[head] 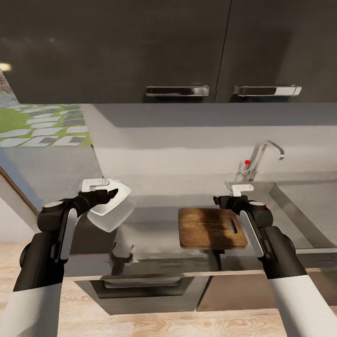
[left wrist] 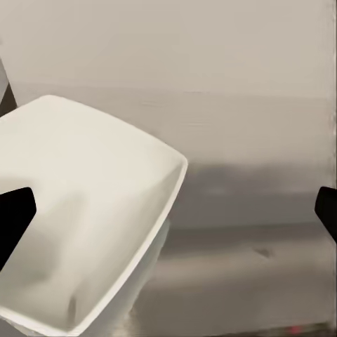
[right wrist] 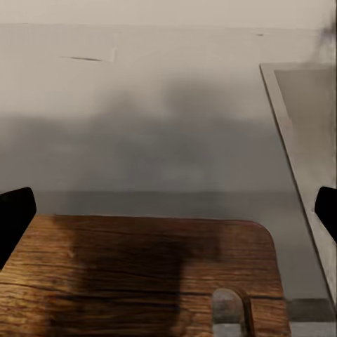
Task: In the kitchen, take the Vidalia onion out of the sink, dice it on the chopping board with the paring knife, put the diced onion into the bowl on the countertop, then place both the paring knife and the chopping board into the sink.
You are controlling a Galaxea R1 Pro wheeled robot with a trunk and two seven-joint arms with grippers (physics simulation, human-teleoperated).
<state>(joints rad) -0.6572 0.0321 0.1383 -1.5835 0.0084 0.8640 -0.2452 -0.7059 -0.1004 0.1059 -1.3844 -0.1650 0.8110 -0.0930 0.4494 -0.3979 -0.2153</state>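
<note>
**Bowl at left pincer, board under right**

My left pincer point(head: 110, 193) is at the bowl point(head: 112, 209), which sits upright on the counter point(head: 154, 224). In the left wrist view the fingers point(left wrist: 14, 217) stand wide apart, one over the bowl's point(left wrist: 91, 210) inside; I cannot tell if it grips. My right pincer point(head: 219, 200) is released, hovering at the board's point(head: 210, 228) far edge. The sink point(head: 304, 206) lies just right of the board. The tap point(head: 262, 159) stands behind.
</note>
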